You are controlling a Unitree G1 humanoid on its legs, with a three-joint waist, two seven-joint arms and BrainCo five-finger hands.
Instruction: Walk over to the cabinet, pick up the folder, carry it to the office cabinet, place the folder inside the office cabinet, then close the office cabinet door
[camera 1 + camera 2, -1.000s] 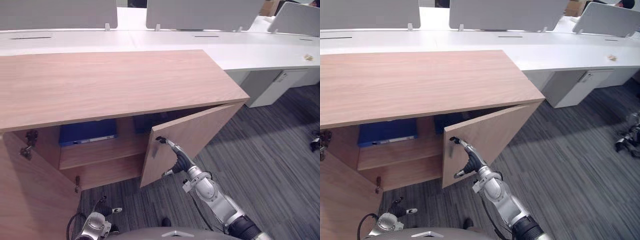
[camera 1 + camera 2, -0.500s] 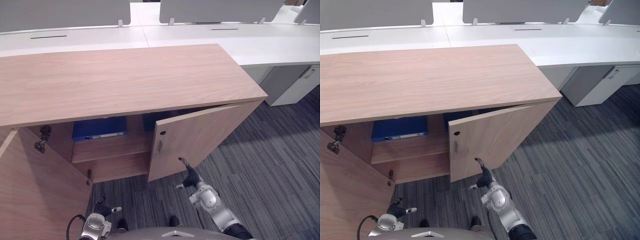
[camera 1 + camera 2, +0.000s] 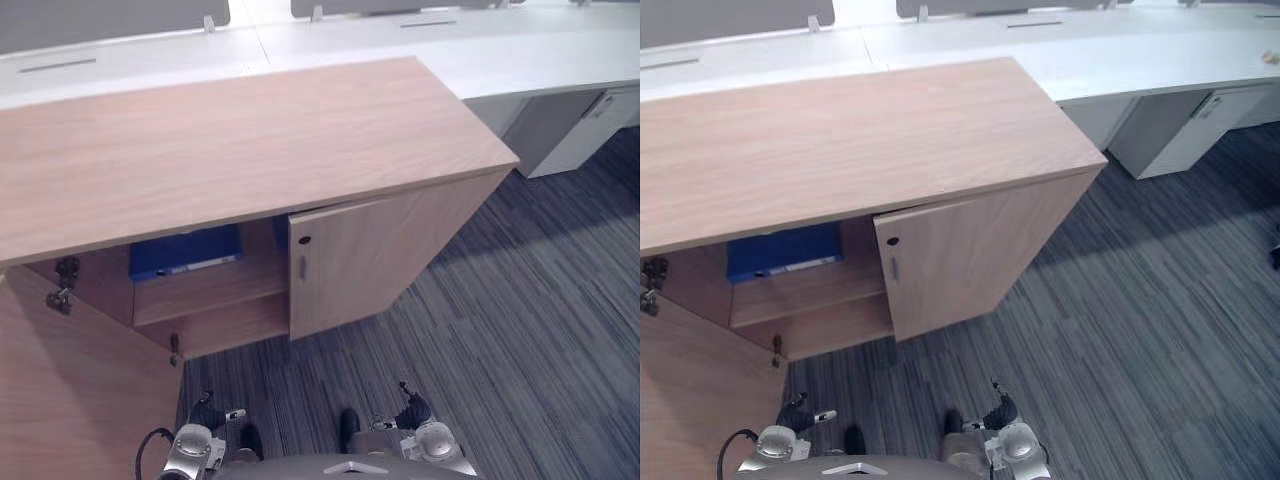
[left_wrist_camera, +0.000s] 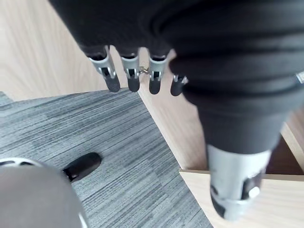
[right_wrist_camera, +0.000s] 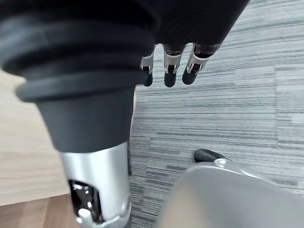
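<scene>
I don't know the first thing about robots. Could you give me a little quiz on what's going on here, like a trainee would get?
1. Multiple choice: where is the blue folder relative to the cabinet? A, on top of it; B, on a shelf inside it; C, leaning against its outside.
2. True or false: the cabinet's left door stands open.
3. Fill the gap: the left robot hand and the right robot hand each hold ____.

Key: 1 B. 2 True. 3 Nothing; both hang low over the carpet with relaxed fingers.
</scene>
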